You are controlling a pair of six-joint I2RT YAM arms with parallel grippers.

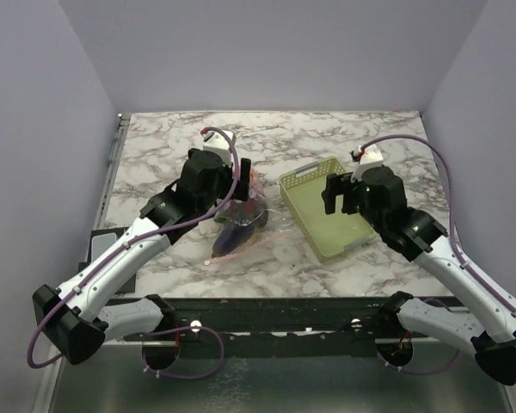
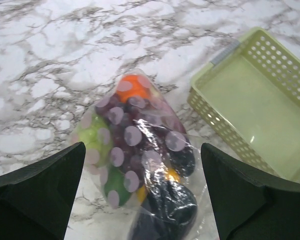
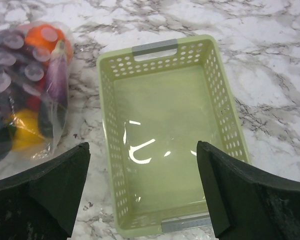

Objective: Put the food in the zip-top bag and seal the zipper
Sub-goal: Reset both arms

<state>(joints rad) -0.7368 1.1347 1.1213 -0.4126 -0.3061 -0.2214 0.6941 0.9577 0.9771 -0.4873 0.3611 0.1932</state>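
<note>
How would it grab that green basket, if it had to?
Probably by the thin end wall at the gray handle slot, coming straight down from above. The basket sits upright and empty with its top open, so one jaw could slip inside the wall and the other outside.

I'm watching the zip-top bag (image 1: 239, 225) lying flat on the marble tabletop (image 1: 155, 155), just left of centre in the overhead view, its length running from upper right to lower left. It's clear and crinkly, printed with pale round dots. The food (image 2: 135, 150) is sitting packed inside it: an orange piece (image 2: 131, 86) at one end, a green one (image 2: 90, 137) beside dark red grapes (image 2: 135, 132), a dark eggplant (image 2: 167, 205) and a yellow piece (image 3: 24, 129). A pinkish strip, the zipper (image 1: 255, 181), is showing at the bag's lower end. I can't tell whether it's pressed shut.
</note>
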